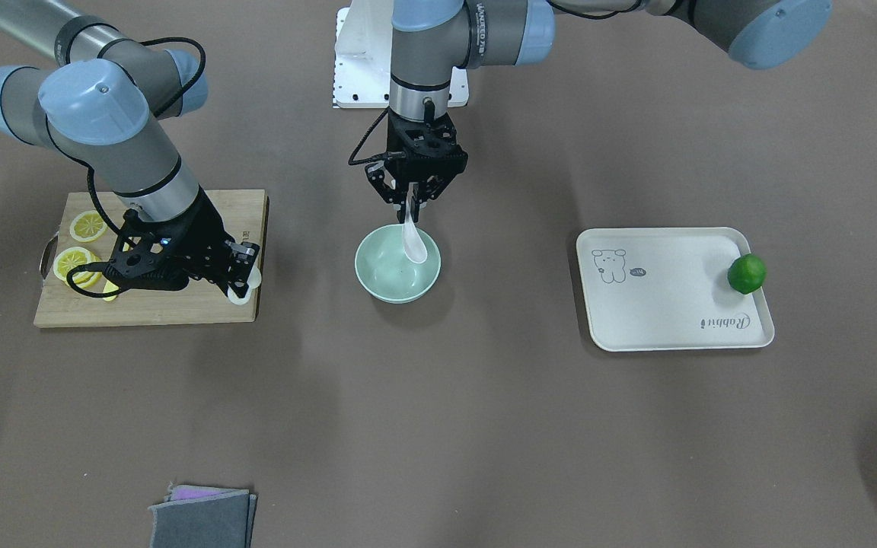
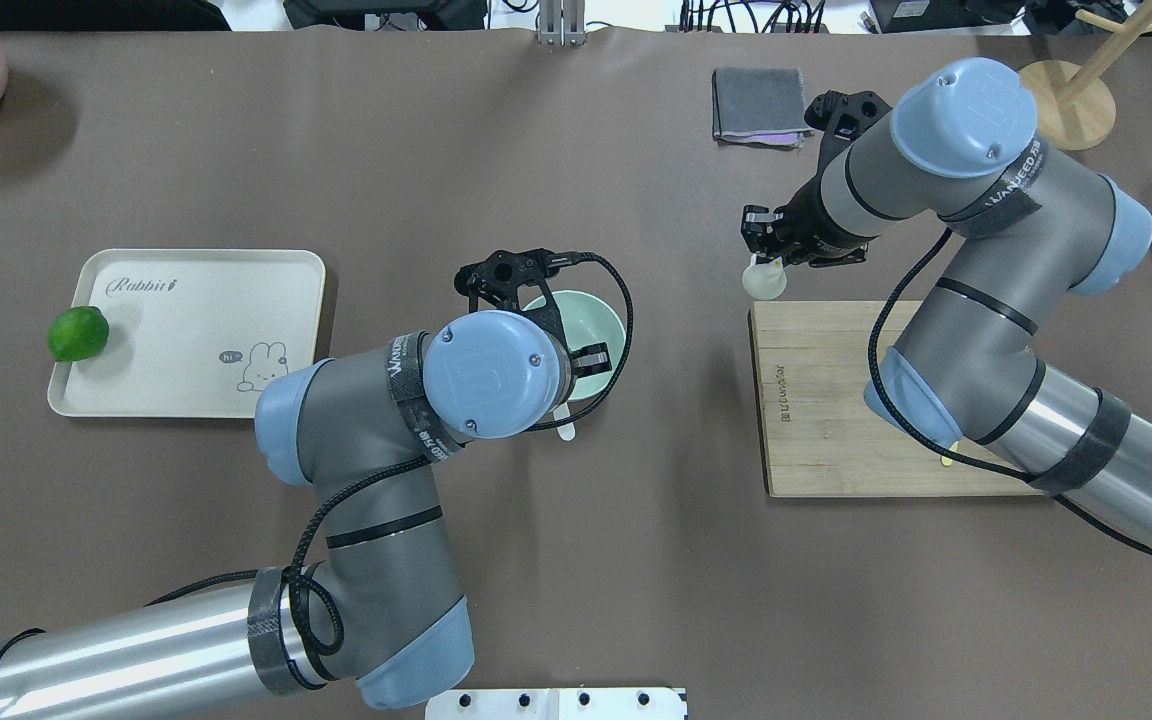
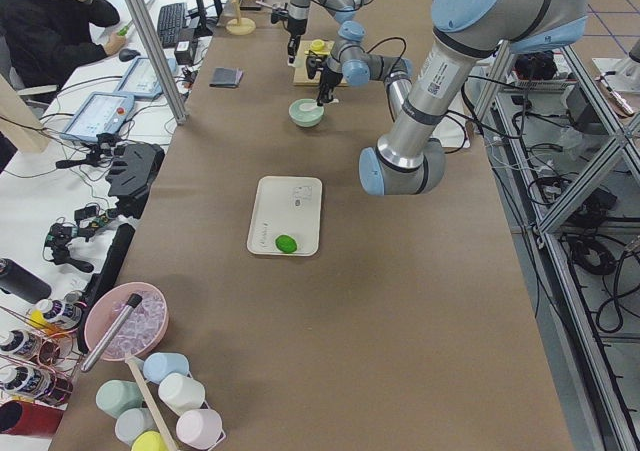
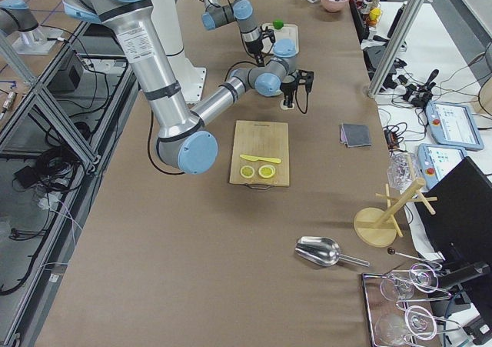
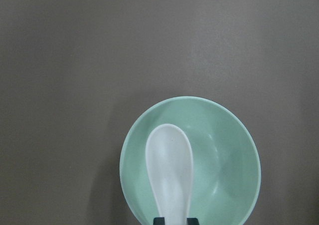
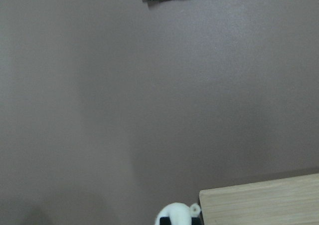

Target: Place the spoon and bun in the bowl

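My left gripper is shut on the handle of the white spoon, which hangs scoop-down into the mint-green bowl at the table's middle. The left wrist view shows the spoon's scoop inside the bowl. My right gripper is shut on the small white bun at the corner of the wooden cutting board. In the overhead view the bun sits just off the board's far corner, under the right gripper. The right wrist view shows only the bun's top.
Lemon slices and a yellow knife lie on the cutting board under the right arm. A white tray holds a green lime. A folded grey cloth lies at the table's operator-side edge.
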Controlling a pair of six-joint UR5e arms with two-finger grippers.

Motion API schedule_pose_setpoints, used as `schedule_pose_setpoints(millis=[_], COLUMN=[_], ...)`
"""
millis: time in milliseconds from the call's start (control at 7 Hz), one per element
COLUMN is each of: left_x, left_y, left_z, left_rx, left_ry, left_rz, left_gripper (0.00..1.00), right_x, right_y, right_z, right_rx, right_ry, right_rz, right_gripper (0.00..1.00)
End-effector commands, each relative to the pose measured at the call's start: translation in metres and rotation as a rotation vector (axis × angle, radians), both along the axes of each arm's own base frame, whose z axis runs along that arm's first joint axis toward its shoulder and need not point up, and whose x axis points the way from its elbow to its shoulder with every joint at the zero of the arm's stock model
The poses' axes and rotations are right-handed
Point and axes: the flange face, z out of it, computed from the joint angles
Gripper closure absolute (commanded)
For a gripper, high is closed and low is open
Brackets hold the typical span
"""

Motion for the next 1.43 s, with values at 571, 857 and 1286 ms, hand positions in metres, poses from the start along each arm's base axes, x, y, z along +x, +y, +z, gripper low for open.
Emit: schedule_pose_setpoints(millis=[571, 857, 1286], left_x=[-0.011, -0.096, -0.256], left_y=[-0.011, -0.022, -0.075], left_z=[-0.012, -0.02, 0.111], left_rx=[0.139, 0.168, 0.338], left_ry=[-0.03, 0.004, -0.274], left_rz=[0.004, 0.005, 0.163], left_gripper=[0.02, 0.02, 0.02], right_x=[-0.024, -0.062, -0.157], right_y=[0.003, 0.022, 0.069], right_z=[-0.048, -0.097, -0.117], right_rx=[0.034, 0.047, 0.041], right_ry=[-0.037, -0.043, -0.01], right_rz=[-0.025, -0.052, -0.055], right_gripper=[1.0, 1.0, 1.0])
